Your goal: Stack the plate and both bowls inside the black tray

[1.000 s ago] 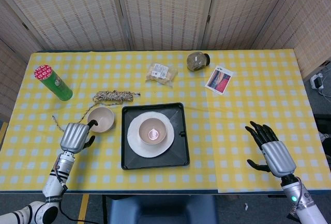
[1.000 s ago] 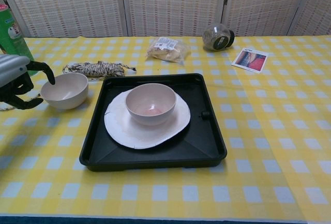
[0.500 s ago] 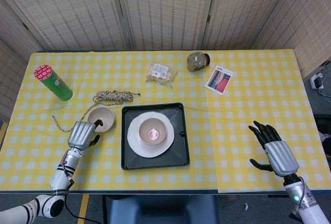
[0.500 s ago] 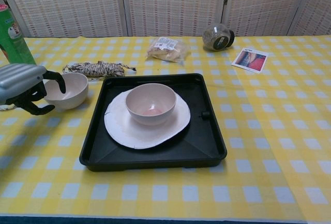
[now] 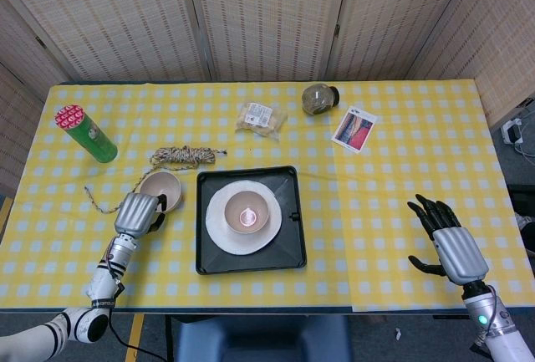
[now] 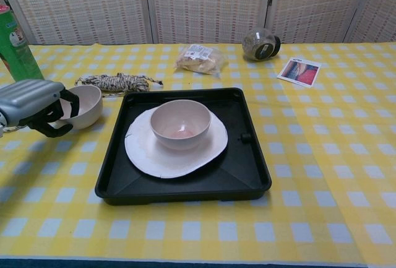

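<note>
A black tray [image 5: 288, 249] [image 6: 185, 195] lies at the table's middle front. On it rests a white plate [image 5: 224, 237] [image 6: 148, 156], and a pale pink bowl [image 5: 248, 211] [image 6: 180, 122] stands upright on the plate. A second cream bowl [image 5: 163, 186] [image 6: 86, 102] stands on the cloth just left of the tray. My left hand [image 5: 138, 213] [image 6: 34, 102] grips its near-left rim, fingers hooked inside and thumb against the outer wall. My right hand [image 5: 447, 245] hovers at the front right with fingers spread, holding nothing; the chest view does not show it.
A coil of rope [image 5: 185, 155] [image 6: 114, 82] lies right behind the cream bowl. A green can [image 5: 88, 134] [image 6: 15, 48] stands at the far left. A snack packet [image 5: 261, 118], a jar on its side [image 5: 318, 98] and a picture card [image 5: 354, 128] lie behind the tray.
My left hand has moved right and forward onto the cream bowl, and its fingers have hooked over the rim. My right hand has drifted slightly to the right.
</note>
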